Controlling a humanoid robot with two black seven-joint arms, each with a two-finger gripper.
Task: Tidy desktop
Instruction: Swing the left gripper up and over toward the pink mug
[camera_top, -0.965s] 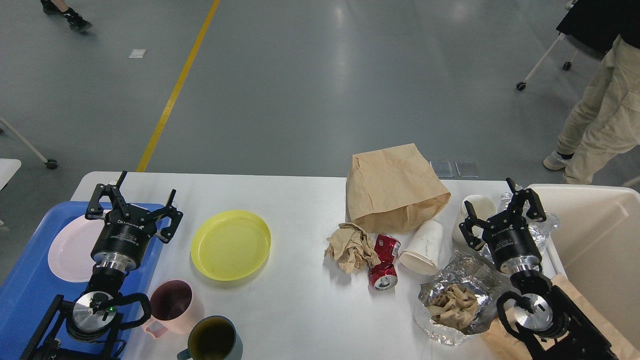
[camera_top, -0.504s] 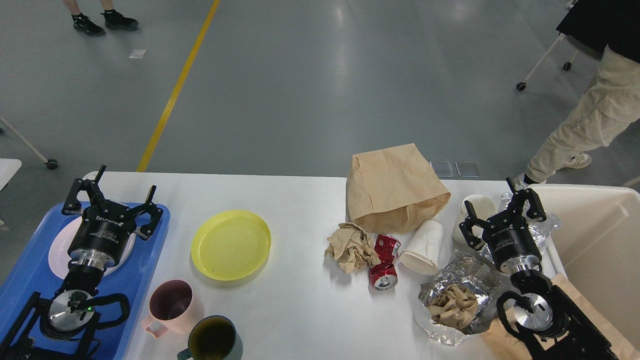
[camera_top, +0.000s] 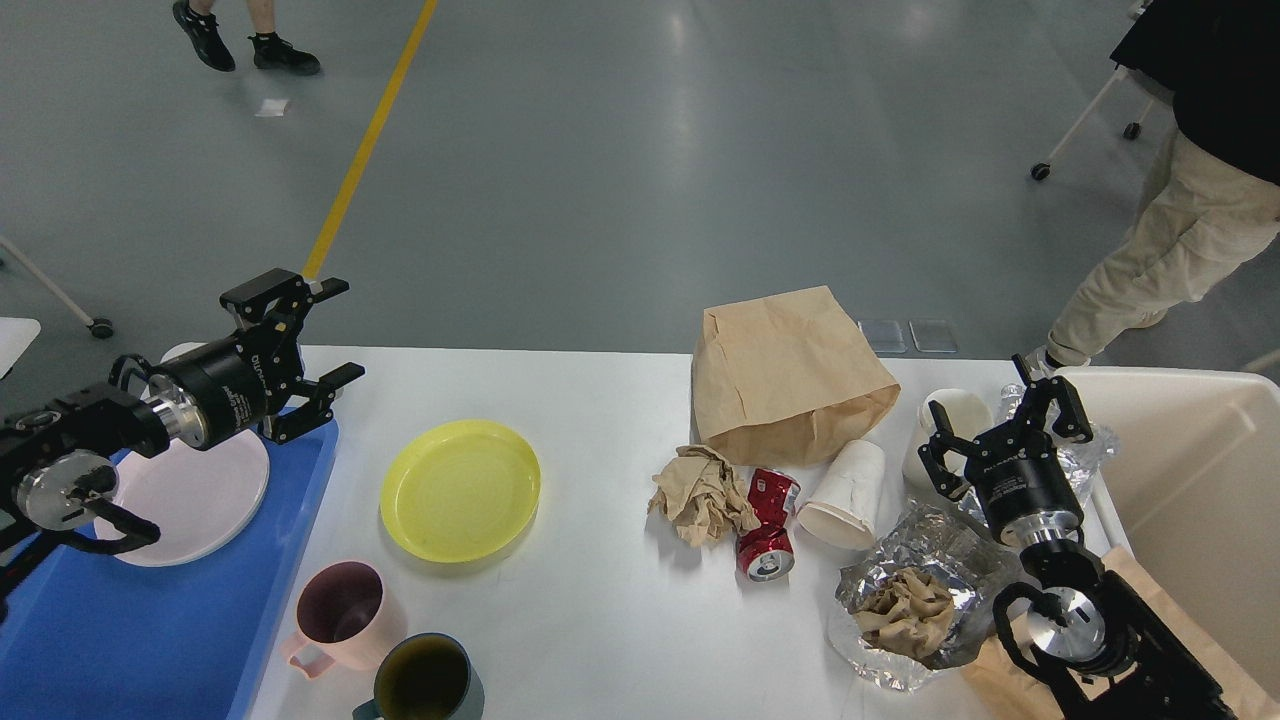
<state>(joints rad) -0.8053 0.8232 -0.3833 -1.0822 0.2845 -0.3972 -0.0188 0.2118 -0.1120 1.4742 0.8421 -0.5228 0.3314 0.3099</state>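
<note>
The white desktop (camera_top: 600, 400) holds dishes on the left and rubbish on the right. My left gripper (camera_top: 330, 335) hangs open and empty above the desktop's far left edge, turned sideways and pointing right, just beyond the blue tray (camera_top: 150, 620). A pale pink plate (camera_top: 195, 495) lies in that tray. A yellow plate (camera_top: 460, 490) sits right of the tray. My right gripper (camera_top: 1000, 415) is open and empty, over crumpled foil (camera_top: 930, 570) and beside a white cup (camera_top: 955, 415).
A pink mug (camera_top: 345, 610) and a dark green mug (camera_top: 425, 680) stand at the front left. A brown paper bag (camera_top: 790, 375), crumpled brown paper (camera_top: 700, 495), a crushed red can (camera_top: 768, 525) and a tipped paper cup (camera_top: 845, 495) lie mid-right. A cream bin (camera_top: 1190, 490) stands at the right.
</note>
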